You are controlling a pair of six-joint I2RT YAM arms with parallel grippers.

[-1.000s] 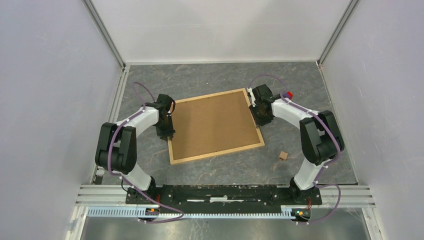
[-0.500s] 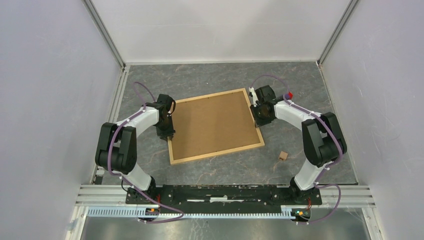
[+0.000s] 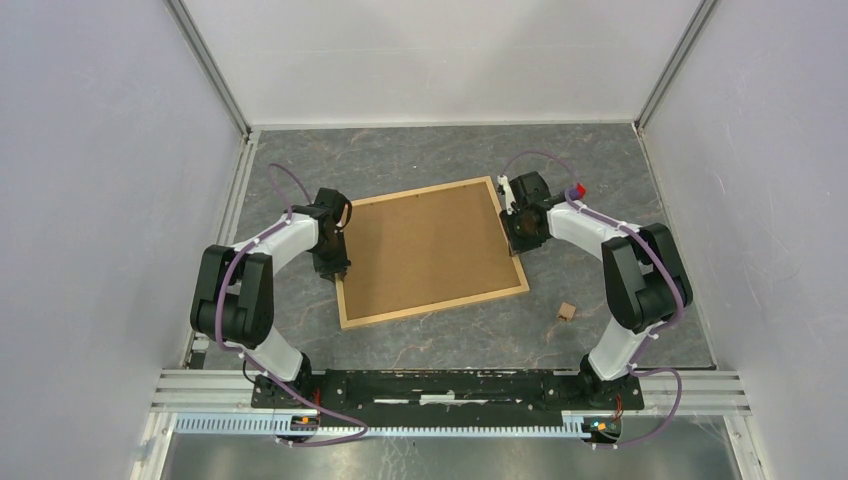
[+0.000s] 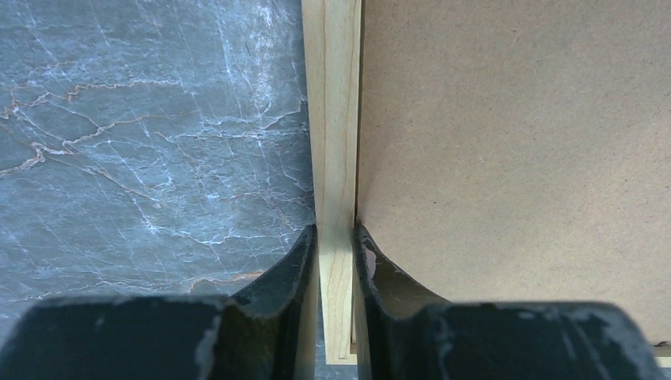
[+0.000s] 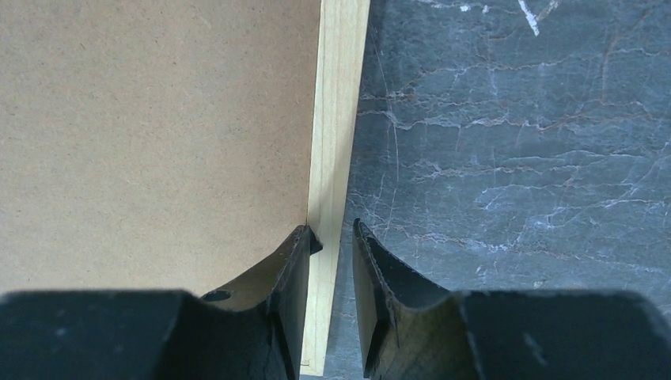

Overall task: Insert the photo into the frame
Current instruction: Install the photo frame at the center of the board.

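Bases of both arms are sitting along the near edge of the table, the arms reaching out and bending inward toward its middle. Just past the right base, toward the near right corner, a small wooden block is lying alone on the grey marbled surface, well apart from everything else.

Further in, the frame is lying flat around the middle of the table, back side up and turned slightly askew to the table's edges. Its brown board is filling the space inside the light wood strips.

On the frame's left side, toward its near end, the left gripper is pinching the left strip, one finger pressing the outer face, the other the inner face against the board.

On the opposite side, nearer the frame's near right corner, the right gripper is straddling the right strip with its jaws narrowly parted. Its inner finger is touching the wood at the board's edge, while a sliver of table is showing between the outer finger and the strip.
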